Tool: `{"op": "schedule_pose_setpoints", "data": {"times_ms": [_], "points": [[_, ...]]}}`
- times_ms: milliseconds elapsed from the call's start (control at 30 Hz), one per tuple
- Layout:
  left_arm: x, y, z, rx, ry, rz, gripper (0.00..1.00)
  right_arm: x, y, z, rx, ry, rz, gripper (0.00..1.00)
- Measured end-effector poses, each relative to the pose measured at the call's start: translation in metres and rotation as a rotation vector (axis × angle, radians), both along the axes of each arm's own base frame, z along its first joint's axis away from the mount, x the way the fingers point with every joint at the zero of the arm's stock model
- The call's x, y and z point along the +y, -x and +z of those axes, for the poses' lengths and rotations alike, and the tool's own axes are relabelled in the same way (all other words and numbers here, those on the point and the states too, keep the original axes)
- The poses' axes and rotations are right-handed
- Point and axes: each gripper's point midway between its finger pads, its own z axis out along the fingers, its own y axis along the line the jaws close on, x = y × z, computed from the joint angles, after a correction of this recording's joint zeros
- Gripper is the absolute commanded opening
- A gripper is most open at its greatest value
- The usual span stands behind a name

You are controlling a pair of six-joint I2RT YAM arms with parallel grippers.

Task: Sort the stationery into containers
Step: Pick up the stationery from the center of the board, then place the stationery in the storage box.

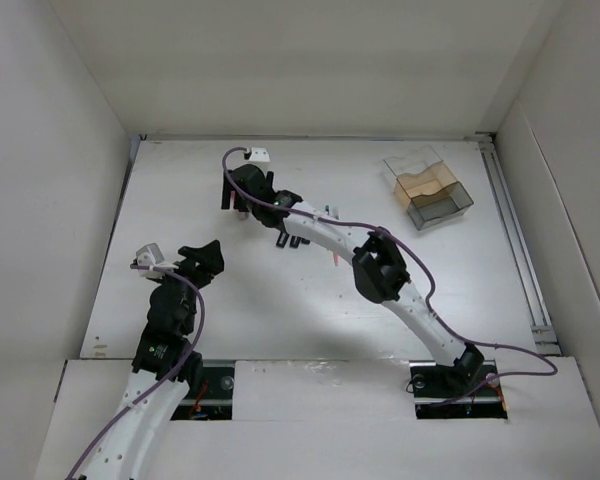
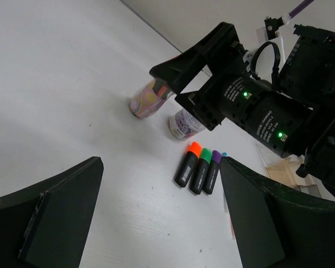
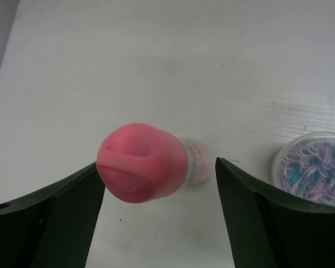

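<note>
So the three highlighters [image 2: 200,169] are lying side by side on the bench [image 1: 280,320], small gaps between them, caps pointing the same way: orange, green, purple. None of them are in the box [image 1: 428,188] yet, which sits well apart at the far right of the bench with its tan dividers showing.

The left end effector [image 1: 206,256] hangs above the bench near the highlighters, fingers spread wide with nothing between them. The right arm reaches across to the far left side. The right end effector [image 3: 156,164] is spread too, with one finger on either side of a pink-capped bottle [image 3: 148,170], and I can't see either one touching it. A little jar [image 3: 314,167] of coloured bands sits just beside the bottle.
</note>
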Motion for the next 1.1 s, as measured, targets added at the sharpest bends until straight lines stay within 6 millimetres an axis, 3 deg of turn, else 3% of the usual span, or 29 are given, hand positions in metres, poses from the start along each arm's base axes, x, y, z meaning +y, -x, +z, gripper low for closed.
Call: {"op": "schedule_pose_setpoints", "data": {"times_ms": [133, 200, 300, 400, 567, 700, 733, 833, 967, 1033, 1100], "points": [[-0.001, 0.0, 0.001, -0.005, 0.002, -0.007, 0.8, 0.004, -0.008, 0.013, -0.037, -0.032, -0.018, 0.82], [-0.002, 0.0, 0.003, -0.011, 0.005, -0.011, 0.78, 0.004, -0.01, 0.016, -0.05, -0.034, -0.025, 0.64], [-0.004, -0.001, 0.005, -0.021, 0.009, -0.02, 0.72, 0.002, -0.013, 0.021, -0.072, -0.036, -0.041, 0.46], [-0.006, -0.001, 0.008, -0.032, 0.013, -0.029, 0.71, 0.0, -0.016, 0.022, -0.083, -0.033, -0.057, 0.38], [-0.011, -0.002, 0.009, -0.04, 0.016, -0.057, 0.72, -0.017, -0.015, 0.025, -0.091, -0.013, -0.097, 0.37], [-0.017, -0.003, 0.007, -0.039, 0.014, -0.087, 0.78, -0.053, -0.018, 0.06, -0.084, -0.037, -0.136, 0.37], [-0.019, -0.003, 0.007, -0.038, 0.012, -0.099, 0.78, -0.069, -0.025, 0.078, -0.09, -0.068, -0.156, 0.37], [-0.026, -0.004, 0.006, -0.041, 0.007, -0.137, 0.81, -0.151, -0.058, 0.146, -0.131, -0.18, -0.274, 0.37], [-0.036, -0.007, 0.001, -0.031, -0.003, -0.192, 0.82, -0.325, -0.111, 0.228, -0.28, -0.285, -0.578, 0.37], [-0.042, -0.009, -0.003, -0.014, -0.009, -0.218, 0.82, -0.404, -0.124, 0.244, -0.336, -0.288, -0.734, 0.37], [-0.046, -0.011, -0.008, 0.005, -0.014, -0.24, 0.82, -0.462, -0.13, 0.244, -0.358, -0.27, -0.851, 0.37]]}}
